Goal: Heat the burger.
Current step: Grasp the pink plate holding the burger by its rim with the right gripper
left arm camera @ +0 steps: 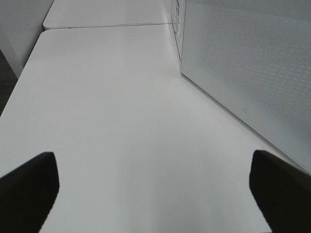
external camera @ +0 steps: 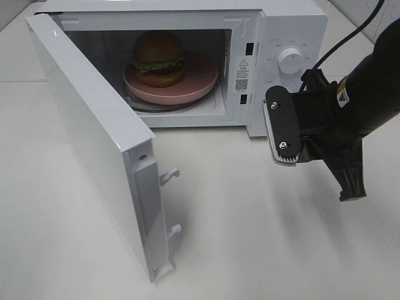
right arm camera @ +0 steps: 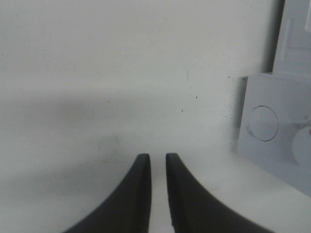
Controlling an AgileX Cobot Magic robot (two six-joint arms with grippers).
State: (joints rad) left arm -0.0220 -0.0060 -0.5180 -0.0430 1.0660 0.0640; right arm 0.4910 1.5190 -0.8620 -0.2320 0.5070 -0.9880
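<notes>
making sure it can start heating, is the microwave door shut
No, the microwave door stands swung wide open, with the burger on its pink plate visible inside.

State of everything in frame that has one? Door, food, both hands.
White microwave oven door: swung wide open.
Round burger with golden bun, green lettuce and dark patty: inside the oven, on the plate.
Flat pink round plate: in the cavity, under the burger.
Left hand: wide open, empty.
Right hand: jaws barely parted, empty, outside the oven near the round white dial.
</notes>
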